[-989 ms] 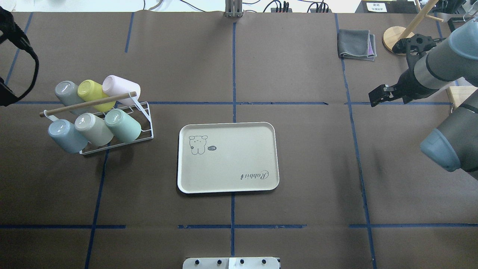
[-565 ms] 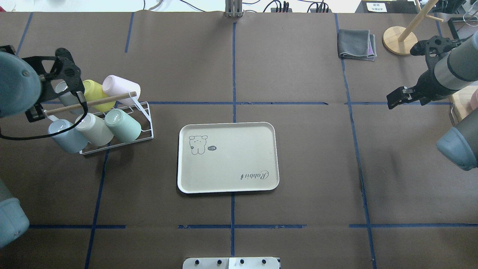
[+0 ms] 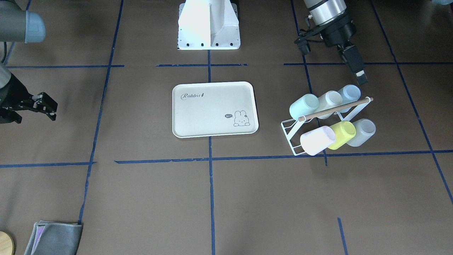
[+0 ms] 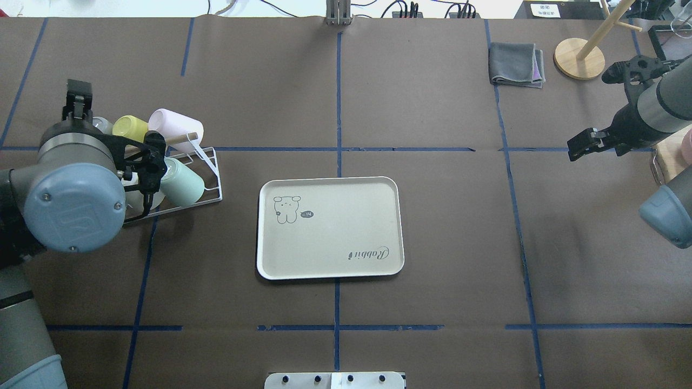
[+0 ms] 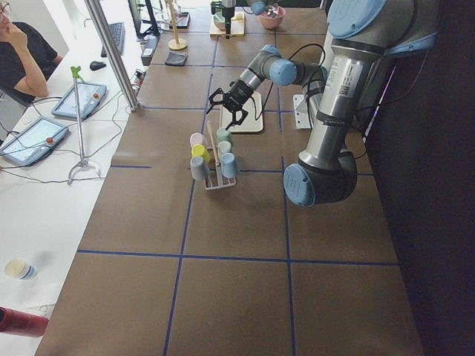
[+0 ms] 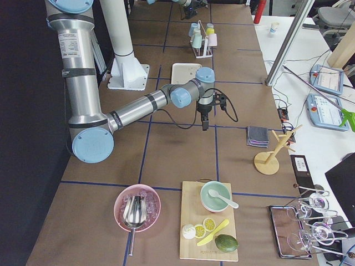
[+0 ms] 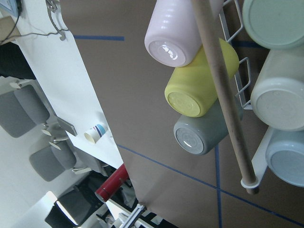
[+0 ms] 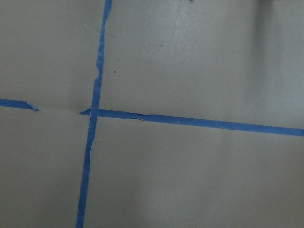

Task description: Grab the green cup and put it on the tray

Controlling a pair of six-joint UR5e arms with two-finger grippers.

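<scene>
The brown tabletop [image 4: 432, 270] carries the cream tray [image 4: 324, 243] at its middle, with nothing on it. On the robot's left of the tray stands a white wire cup rack [image 3: 339, 107] with a wooden handle, and six cups lean in it in two rows.

The left tool [image 3: 359, 75] hangs on the robot's side of the rack, near the pale blue cup [image 3: 350, 92]. The side view shows its fingers spread with nothing between them. The right tool [image 3: 51, 108] is well away, also parted and empty.

The green cup [image 3: 303, 106] sits at the tray end of the row nearer the robot, just beside an off-white cup [image 3: 329, 100].

This looks like the reach. To do it well, I'd carry the left tool along the row to the tray end. Then I'd set the fingers across the cup's wall, square to its length and clear of neighbour and handle, and draw the cup off along its own lean.

The cup rests inverted and slanted. Its long axis is tilted, with the rounded base raised toward the robot's side and the mouth down toward the rack's middle.
</scene>
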